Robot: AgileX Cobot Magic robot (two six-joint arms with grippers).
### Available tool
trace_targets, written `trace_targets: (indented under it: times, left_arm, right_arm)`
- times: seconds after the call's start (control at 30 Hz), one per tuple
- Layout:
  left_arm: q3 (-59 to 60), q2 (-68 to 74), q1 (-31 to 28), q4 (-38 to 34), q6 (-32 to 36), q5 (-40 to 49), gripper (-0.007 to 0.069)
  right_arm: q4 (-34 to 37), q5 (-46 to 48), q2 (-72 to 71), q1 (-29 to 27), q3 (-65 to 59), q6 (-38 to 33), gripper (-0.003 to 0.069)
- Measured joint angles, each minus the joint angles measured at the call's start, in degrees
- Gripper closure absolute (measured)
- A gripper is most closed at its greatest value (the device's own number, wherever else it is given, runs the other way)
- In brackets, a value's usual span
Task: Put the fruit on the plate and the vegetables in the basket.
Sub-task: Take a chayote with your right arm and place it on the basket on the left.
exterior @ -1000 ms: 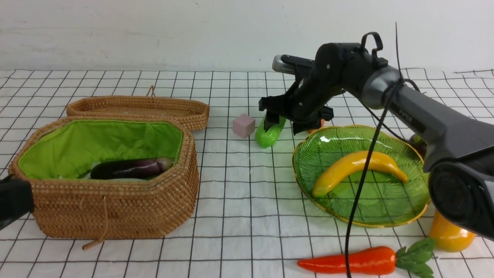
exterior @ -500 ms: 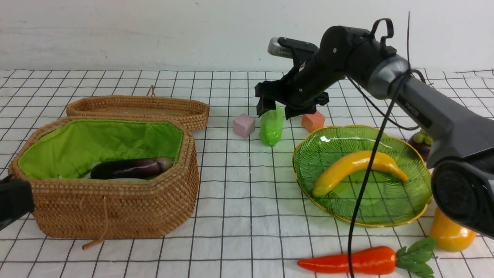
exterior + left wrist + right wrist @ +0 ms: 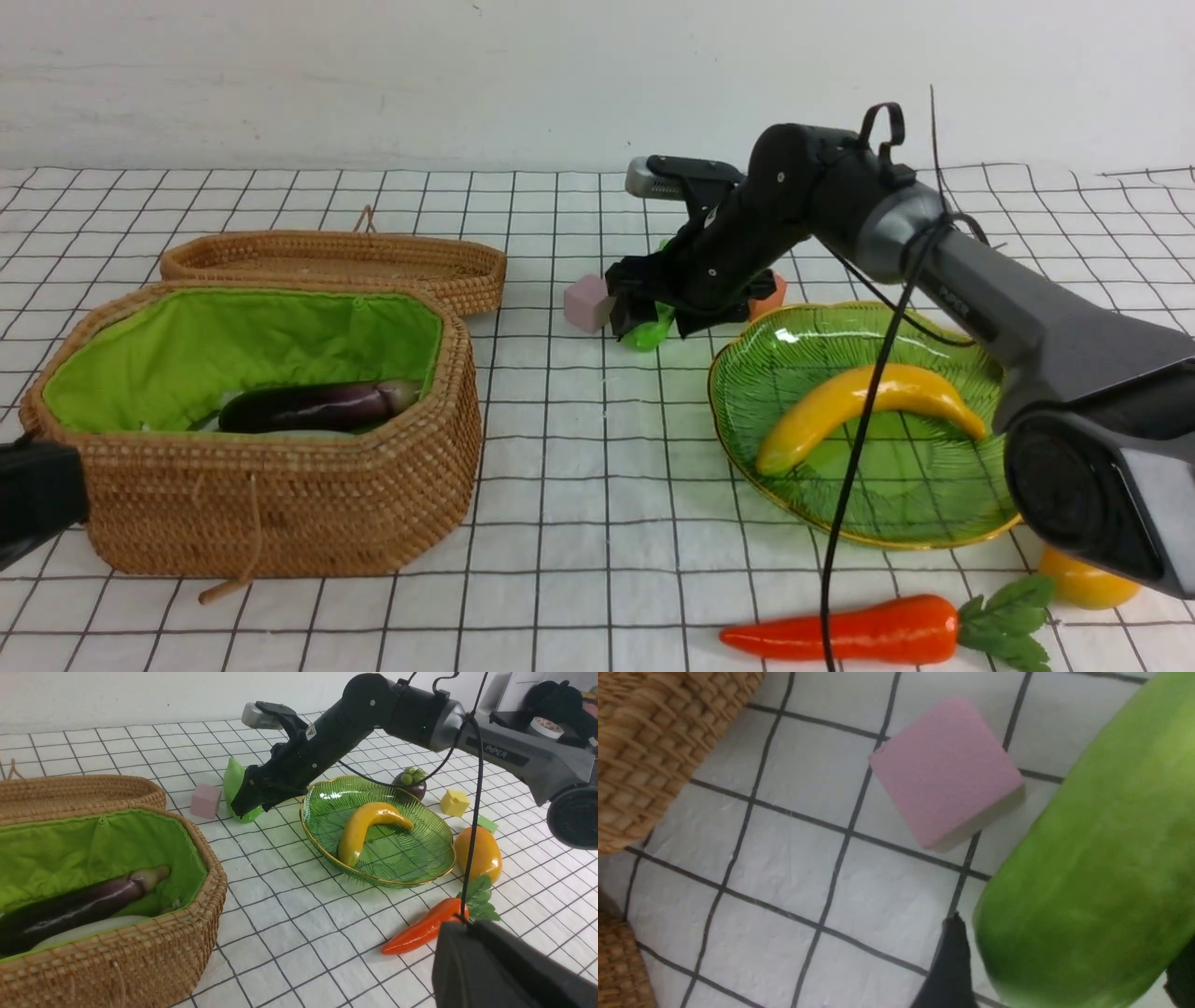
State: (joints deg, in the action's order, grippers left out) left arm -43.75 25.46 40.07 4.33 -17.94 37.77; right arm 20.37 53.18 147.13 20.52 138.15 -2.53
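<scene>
Open over the light green gourd (image 3: 646, 334), the right end effector (image 3: 653, 325) low over the cloth.

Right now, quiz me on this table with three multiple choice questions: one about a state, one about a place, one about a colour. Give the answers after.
1. The right claw is: A. open over the green gourd; B. raised and empty; C. shut on nothing.
2. The banana lies: A. in the claw; B. on the plate; C. touching the gourd.
3. The cube in the right wrist view is: A. pink; B. blue; C. black.
Answers: 1 A, the claw's fingers are apart, low over the gourd. 2 B, it lies across the green plate, clear of the claw and gourd. 3 A, its faces are plainly pink.
</scene>
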Motion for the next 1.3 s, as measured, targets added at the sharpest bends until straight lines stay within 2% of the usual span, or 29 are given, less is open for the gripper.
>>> trace_targets:
  times: [0.37,0.5,0.63,0.8,1.07,1.3]
  left_arm:
    - [0.0,0.0,0.0,-1.0,0.0,0.2,0.0638]
    - [0.0,0.0,0.0,-1.0,0.0,0.5,0.0638]
    - [0.0,0.0,0.0,-1.0,0.0,0.8,0.0638]
    - [0.0,0.0,0.0,-1.0,0.0,0.8,0.0638]
    - [0.0,0.0,0.0,-1.3,0.0,1.1,0.0638]
    - [0.0,0.0,0.0,-1.5,0.0,2.3,0.0638]
  right_arm:
    - [0.2,0.6,0.6,0.2,0.0,1.3,0.0074]
    - [0.2,3.4,0.1,0.1,0.1,6.7,0.0074]
    - [0.0,6.8,-1.0,-0.2,1.8,9.2,0.0074]
    - [0.0,3.7,-1.6,-0.3,4.0,7.0,0.0074]
    - [0.5,2.9,-0.9,-0.2,4.2,-1.7,0.0074]
    - [3.9,7.5,-0.8,-3.5,4.5,2.1,0.0074]
